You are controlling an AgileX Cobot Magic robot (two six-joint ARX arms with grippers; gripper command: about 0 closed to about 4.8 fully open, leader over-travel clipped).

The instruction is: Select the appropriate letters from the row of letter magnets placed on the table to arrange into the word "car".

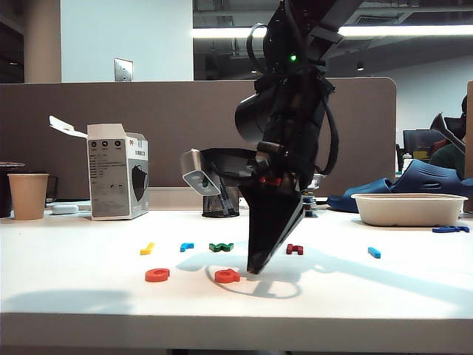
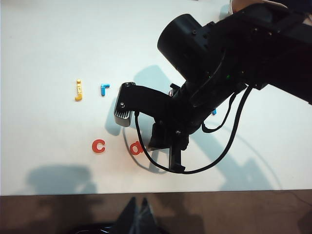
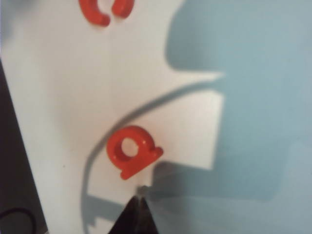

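Exterior view: right gripper (image 1: 255, 270) slants down (jaws closed) beside orange "a" (image 1: 227, 276).

The right gripper (image 3: 138, 207) points steeply down, fingers (image 3: 131, 217) pressed together; the left gripper (image 2: 137, 210) fingers meet too.

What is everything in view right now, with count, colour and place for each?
Orange-red "c" magnet: one, front left on the white table.
Orange-red "a" magnet: one, right of the "c", beside the right gripper tip.
Yellow letter, blue hooked "r", green letter, dark red letter, blue bar: one each, in the row behind.
Paper cup: one, tan, far left.
White carton: one, behind the row.
White tray: one, far right.
Right gripper: shut, tip at the table.
Left gripper: shut, above the front edge.
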